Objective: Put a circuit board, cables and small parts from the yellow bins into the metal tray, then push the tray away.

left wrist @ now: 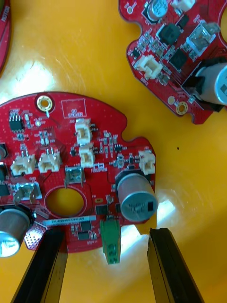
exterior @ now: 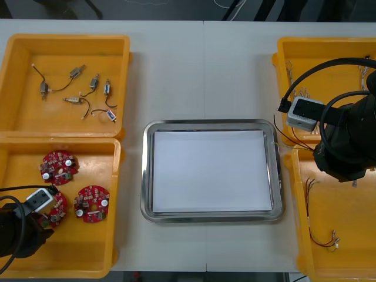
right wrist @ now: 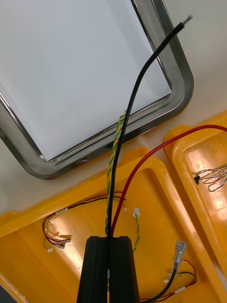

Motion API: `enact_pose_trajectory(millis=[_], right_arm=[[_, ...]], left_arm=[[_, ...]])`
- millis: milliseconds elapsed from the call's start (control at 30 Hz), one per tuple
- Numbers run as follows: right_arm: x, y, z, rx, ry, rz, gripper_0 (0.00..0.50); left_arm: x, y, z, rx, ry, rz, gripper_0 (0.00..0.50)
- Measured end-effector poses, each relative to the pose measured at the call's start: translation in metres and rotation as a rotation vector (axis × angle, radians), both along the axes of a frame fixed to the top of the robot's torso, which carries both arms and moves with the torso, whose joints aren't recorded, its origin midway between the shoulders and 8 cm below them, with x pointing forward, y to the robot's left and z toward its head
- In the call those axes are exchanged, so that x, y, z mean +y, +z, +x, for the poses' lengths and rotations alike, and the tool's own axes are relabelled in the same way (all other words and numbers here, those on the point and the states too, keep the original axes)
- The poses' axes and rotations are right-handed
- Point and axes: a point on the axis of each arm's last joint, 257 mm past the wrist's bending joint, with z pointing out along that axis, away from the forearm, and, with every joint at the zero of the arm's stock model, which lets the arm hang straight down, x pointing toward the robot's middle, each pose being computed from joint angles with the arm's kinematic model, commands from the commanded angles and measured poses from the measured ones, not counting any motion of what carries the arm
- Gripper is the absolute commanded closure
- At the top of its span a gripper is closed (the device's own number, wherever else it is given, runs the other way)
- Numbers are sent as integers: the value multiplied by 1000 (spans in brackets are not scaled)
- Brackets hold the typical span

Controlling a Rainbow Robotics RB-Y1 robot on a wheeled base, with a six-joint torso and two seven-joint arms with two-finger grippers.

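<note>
The left gripper (left wrist: 108, 234) is hovering inside the near-left yellow bin (exterior: 111, 235), its fingers standing wide apart and gripping nothing. A round red circuit board (left wrist: 75, 156) is lying flat on the bin floor just ahead of the fingertips, its nearest edge reaching in between them; its green connector (left wrist: 110, 239) is sitting in the gap, touching neither finger; a second board (left wrist: 175, 52) is lying just beyond, a strip of yellow floor parting the two.

The right gripper (right wrist: 109, 241) is hanging over a right-side yellow bin (right wrist: 142, 177), near a corner of the metal tray (right wrist: 182, 90), which is lying between the bins, white inside. Its fingers are pressing narrowly together on a bunch of cables (right wrist: 109, 222) rising from between the fingertips; the black cable (right wrist: 137, 94) is arching up across the tray's rim, its free end showing past the rim over the table; the twisted yellow-green cable (right wrist: 113, 151) is running beside it as far as the rim; the red cable (right wrist: 156, 151) is curving away toward the neighbouring bin (right wrist: 198, 156); loose cables (right wrist: 56, 227) are lying on the bin floor beneath the gripper.
</note>
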Motion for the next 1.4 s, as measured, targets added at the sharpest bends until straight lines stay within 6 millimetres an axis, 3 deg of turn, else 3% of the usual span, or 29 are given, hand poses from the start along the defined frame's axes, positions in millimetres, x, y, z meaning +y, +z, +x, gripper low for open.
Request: enact_pose_trajectory(millis=[67, 133, 167, 200, 233, 1000, 1400], right_arm=[[0, 0, 0, 0, 0, 0, 500], [0, 0, 0, 0, 0, 0, 500], [0, 0, 0, 0, 0, 0, 500], [0, 0, 0, 0, 0, 0, 500], [0, 0, 0, 0, 0, 0, 500], [0, 0, 0, 1, 1, 0, 500], [0, 0, 0, 1, 0, 0, 500]], left_arm=[[-2, 0, 2, -2, -4, -1, 7], [-3, 1, 4, -5, -7, -1, 172], [-3, 2, 4, -7, -7, -1, 325], [-3, 2, 5, -8, -8, -2, 391], [-3, 2, 5, -8, -8, -2, 500], [-2, 5, 5, 5, 6, -5, 500], [15, 67, 19, 27, 71, 52, 500]])
